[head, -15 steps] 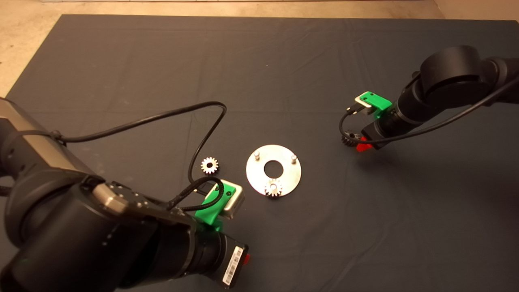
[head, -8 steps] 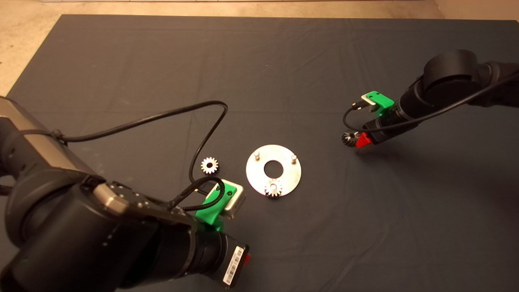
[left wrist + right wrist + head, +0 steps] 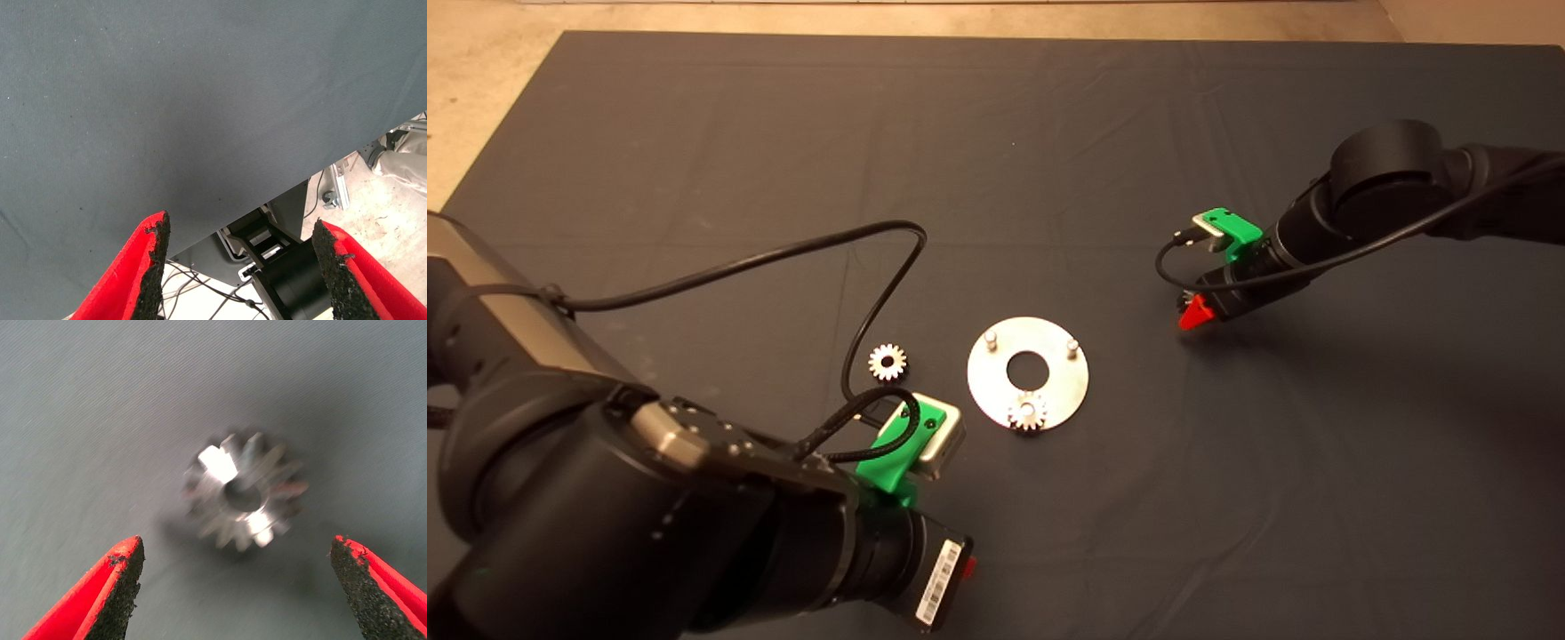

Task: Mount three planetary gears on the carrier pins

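Note:
The shiny round disc (image 3: 1060, 384) lies mid-mat with two bare carrier pins (image 3: 990, 339) (image 3: 1072, 345). One planetary gear (image 3: 1028, 413) sits on the third pin at the disc's near edge. A second gear (image 3: 887, 362) lies loose on the mat left of the disc. My right gripper (image 3: 1193, 313) hangs right of the disc, directly over the third gear (image 3: 245, 490), which lies flat on the mat. That gripper (image 3: 240, 587) is open, and its fingers (image 3: 123, 587) stand wide on either side of the gear without touching it. My left gripper (image 3: 237, 267) is open and empty at the mat's near edge.
A black cable (image 3: 871, 293) loops from the left arm over the mat near the loose gear. The left wrist view looks past the mat's edge at the robot's base (image 3: 293, 280) and the floor, with what looks like a person's leg (image 3: 407, 157).
My right gripper has moved left and down over the third gear, which it now hides in the head view. The left arm, disc and other gears have not moved.

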